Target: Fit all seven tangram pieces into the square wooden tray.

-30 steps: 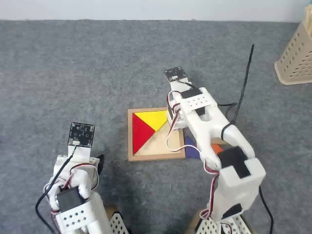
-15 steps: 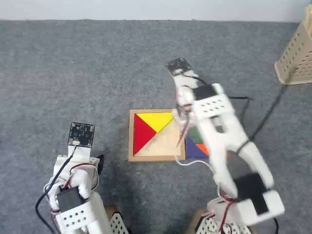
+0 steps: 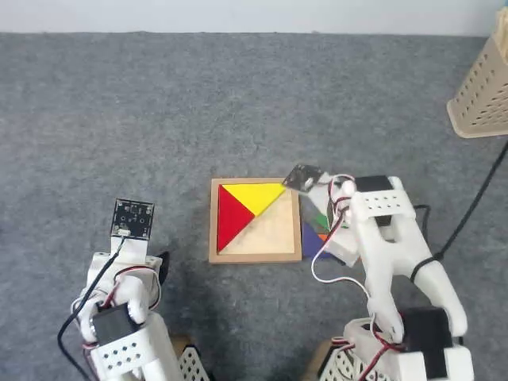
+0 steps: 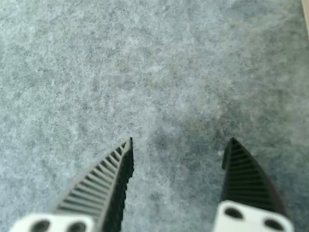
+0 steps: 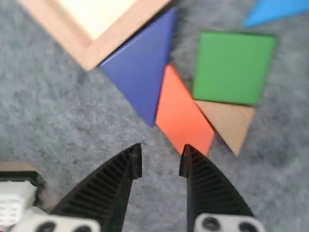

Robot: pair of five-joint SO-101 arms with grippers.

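The square wooden tray (image 3: 254, 255) lies mid-table with a yellow triangle (image 3: 255, 194) and a red triangle (image 3: 229, 217) in its upper-left half. My right arm (image 3: 373, 214) hangs over the loose pieces just right of the tray. My right gripper (image 5: 161, 146) is narrowly open and holds nothing, just above the carpet by an orange parallelogram (image 5: 183, 116). Beside it lie a dark blue triangle (image 5: 142, 72), a green square (image 5: 234, 67), a tan triangle (image 5: 231, 123) and a light blue piece (image 5: 275, 7). My left gripper (image 4: 181, 140) is open over bare carpet.
My left arm (image 3: 127, 309) sits folded at the front left, well away from the tray. A beige perforated container (image 3: 484, 87) stands at the far right edge. Grey carpet covers the table, and a black cable (image 3: 476, 198) runs along the right.
My right arm has swung right and toward the front from the tray's right edge to above the loose pieces, uncovering the tray. The left arm has not moved.
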